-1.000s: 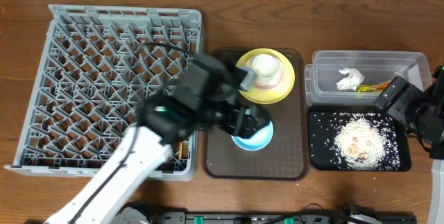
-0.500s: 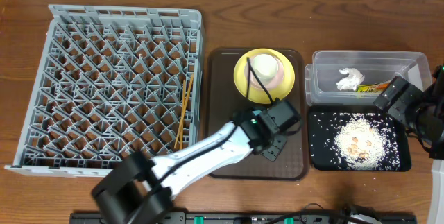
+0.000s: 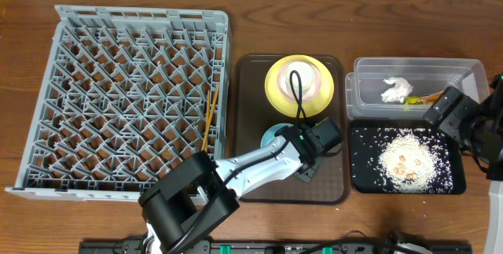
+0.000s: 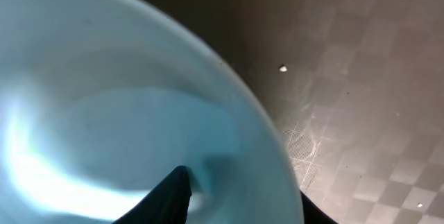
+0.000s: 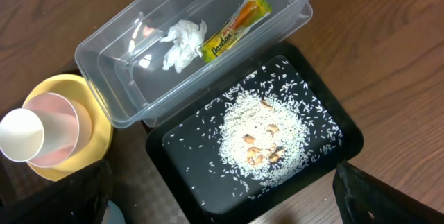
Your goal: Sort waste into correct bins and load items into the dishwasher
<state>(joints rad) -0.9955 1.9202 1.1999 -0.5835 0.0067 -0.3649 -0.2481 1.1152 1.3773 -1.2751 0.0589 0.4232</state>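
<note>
Currently, the scene is reading as follows:

- Left claw is reaching over the dark brown serving tray and straddling the rim of the light blue bowl. One finger is sitting inside the bowl and the other is showing outside the rim. The grip is closing but not yet clenched.
- Bowl is sitting on the serving tray, just below the yellow plate.
- White cup is sitting on the plate, nested in a pink cup.
- Wooden chopsticks are lying in the grey dish rack, near its right edge.
- Right claw is hovering released, its fingers spread wide and grasping nothing, over the right end of the clear container.
- Crumpled napkin and snack wrapper are lying inside the clear container.
- Rice scraps are lying heaped in the black tray, which is touching the container.
- All items are resting on the wooden bench.
</note>
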